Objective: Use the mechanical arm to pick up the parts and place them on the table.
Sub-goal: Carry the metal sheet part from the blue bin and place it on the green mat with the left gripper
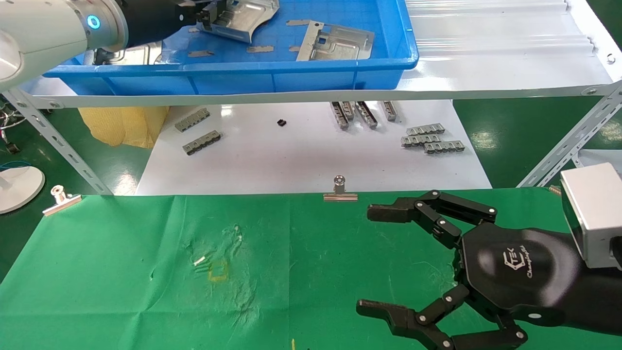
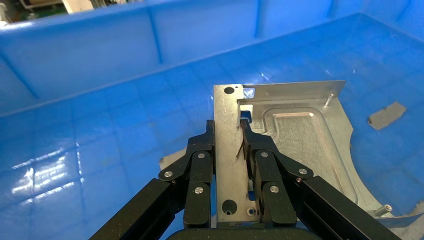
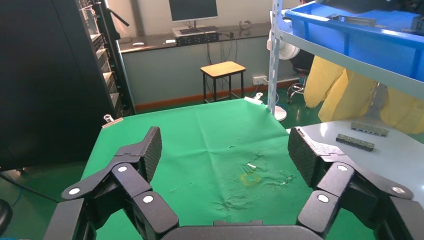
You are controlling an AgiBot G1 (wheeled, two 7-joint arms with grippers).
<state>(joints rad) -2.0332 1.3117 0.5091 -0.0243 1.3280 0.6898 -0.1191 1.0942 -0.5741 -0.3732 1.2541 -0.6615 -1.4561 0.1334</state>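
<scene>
The left pincer reaches into the blue plastic tray on the shelf, its fingers closing on the bent rim of a stamped sheet-metal plate, which is tilted with one edge raised off the tray floor. A second plate lies flat in the tray just beside it, among small grey strips. The right pincer hangs over the green-clothed counter with its fingers spread wide and nothing between them.

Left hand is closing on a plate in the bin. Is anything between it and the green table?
Yes. The left hand is closing on the plate inside the blue bin, so the bin's front wall and the shelf edge lie between it and the table; lift over them.
</scene>
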